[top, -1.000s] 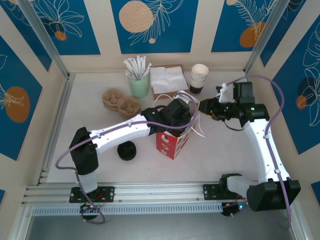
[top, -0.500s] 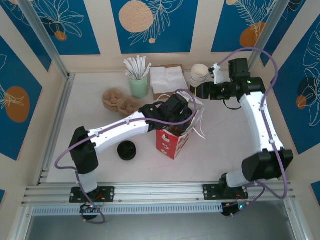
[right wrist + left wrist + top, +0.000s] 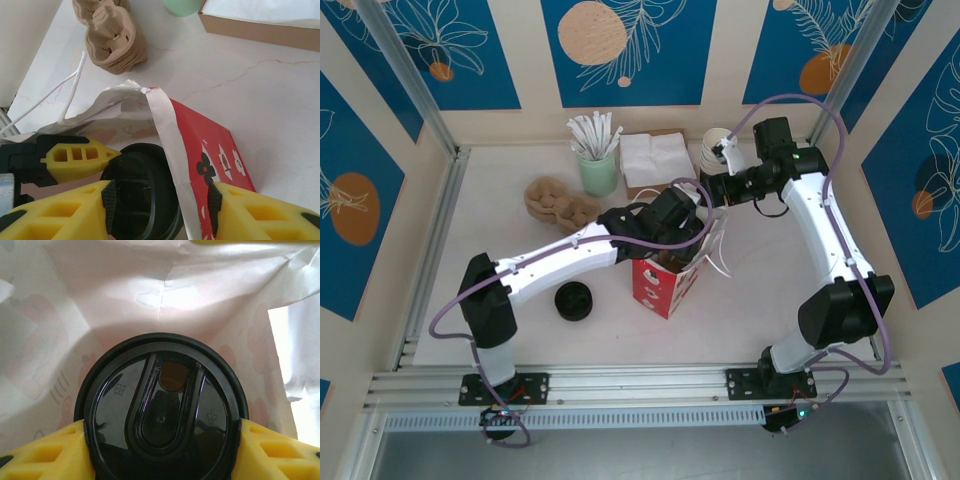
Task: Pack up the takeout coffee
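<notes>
- The takeout coffee (image 3: 160, 415) leans inside the red paper bag (image 3: 210, 150). Its long axis is tilted and its black lid faces up out of the bag's mouth.
- The left gripper (image 3: 162, 452) clamps it, with one yellow finger pressed to each side of the lid.
- The right gripper (image 3: 161, 197) is spread wide, straddling the bag's rim without pinching it.
- The bag stands mid-table (image 3: 740, 310).
</notes>
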You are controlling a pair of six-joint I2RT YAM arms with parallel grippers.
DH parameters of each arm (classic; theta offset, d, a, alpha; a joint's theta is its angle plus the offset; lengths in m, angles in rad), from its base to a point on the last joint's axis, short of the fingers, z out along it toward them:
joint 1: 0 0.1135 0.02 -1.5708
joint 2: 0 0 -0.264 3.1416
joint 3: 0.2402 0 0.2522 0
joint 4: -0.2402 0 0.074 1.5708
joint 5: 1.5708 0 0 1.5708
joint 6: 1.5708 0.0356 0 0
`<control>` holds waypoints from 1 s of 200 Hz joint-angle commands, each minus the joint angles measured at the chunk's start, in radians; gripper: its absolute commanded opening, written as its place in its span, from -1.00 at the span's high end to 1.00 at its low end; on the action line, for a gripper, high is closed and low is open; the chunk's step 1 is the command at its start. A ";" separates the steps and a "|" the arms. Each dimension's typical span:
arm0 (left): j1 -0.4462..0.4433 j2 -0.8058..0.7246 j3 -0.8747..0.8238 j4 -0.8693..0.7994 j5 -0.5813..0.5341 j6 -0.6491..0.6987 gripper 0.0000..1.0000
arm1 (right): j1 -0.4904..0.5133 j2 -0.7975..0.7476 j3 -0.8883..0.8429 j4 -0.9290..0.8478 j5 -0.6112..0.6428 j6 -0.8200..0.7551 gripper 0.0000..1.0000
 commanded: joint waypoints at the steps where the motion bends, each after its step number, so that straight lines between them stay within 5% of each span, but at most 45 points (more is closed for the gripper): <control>1: 0.016 -0.022 0.024 -0.018 -0.002 0.014 -0.18 | 0.015 0.027 0.025 -0.028 -0.017 -0.043 -0.08; 32: 0.024 -0.036 0.002 0.000 0.001 0.012 -0.18 | 0.038 0.059 0.051 -0.027 0.015 -0.050 0.02; 57: 0.026 -0.040 -0.009 0.007 -0.005 0.017 -0.18 | 0.054 0.074 0.092 -0.029 -0.003 -0.039 0.68; 74: 0.026 -0.048 -0.014 0.007 -0.021 0.025 -0.19 | 0.061 0.066 0.115 -0.020 -0.044 -0.013 0.90; 200: 0.009 -0.154 -0.193 0.162 -0.082 0.094 -0.17 | 0.086 -0.194 -0.167 0.222 -0.200 0.170 0.95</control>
